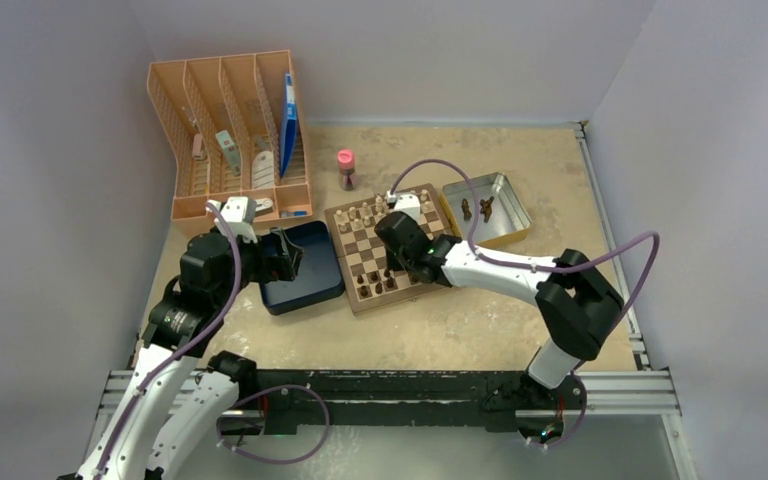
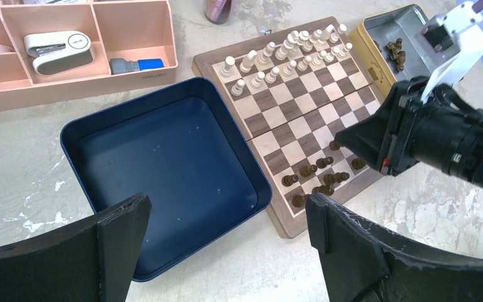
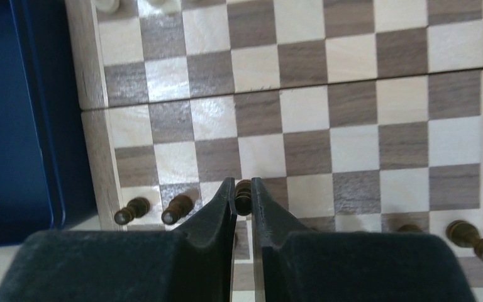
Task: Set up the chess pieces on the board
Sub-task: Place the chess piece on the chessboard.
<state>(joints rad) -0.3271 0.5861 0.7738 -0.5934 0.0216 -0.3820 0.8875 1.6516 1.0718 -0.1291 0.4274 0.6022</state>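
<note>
On the bench [image 1: 460, 330] the board [image 1: 360, 255] sits middle, blue box [image 1: 305, 265] at its 9 o'clock, tin [image 1: 508, 200] at 2. Dark pieces [image 2: 308, 168] crowd the 6 o'clock rows. Right jaws look nearly together, pinching one [image 3: 243, 192]; left jaws gape wide by the box. Risk: tight neighbours get tipped. The right wrist cam shows the pinch; the top view hides it but shows spares in the tin.
</note>
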